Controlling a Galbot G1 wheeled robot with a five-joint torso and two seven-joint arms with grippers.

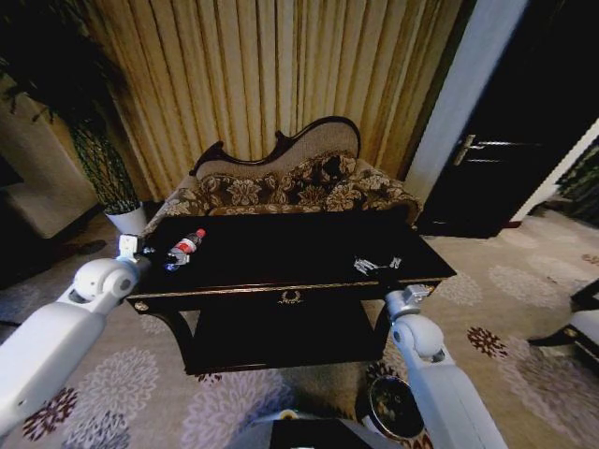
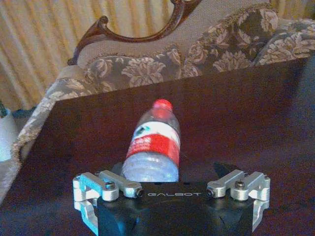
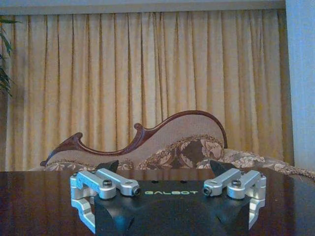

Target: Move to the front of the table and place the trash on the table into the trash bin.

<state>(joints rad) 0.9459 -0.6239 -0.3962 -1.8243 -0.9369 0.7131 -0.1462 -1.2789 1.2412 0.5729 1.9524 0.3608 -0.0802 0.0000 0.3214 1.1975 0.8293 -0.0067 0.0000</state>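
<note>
Dark tabletop (image 1: pixel 299 248), sofa (image 1: pixel 281 187) behind. Left gripper (image 2: pixel 170 169): fingers spread, bracketing the base of the bottle (image 2: pixel 153 142), which lies at the left end. Right gripper (image 3: pixel 170 167): fingers spread, empty, at the front right edge beside white scraps (image 1: pixel 367 266). Trash bin (image 1: pixel 393 407) on the floor below.

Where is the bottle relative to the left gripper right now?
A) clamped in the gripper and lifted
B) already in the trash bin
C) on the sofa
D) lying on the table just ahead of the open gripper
D: the bottle lies on the table just ahead of the left gripper, whose fingers are spread wide and not closed on it.
</note>
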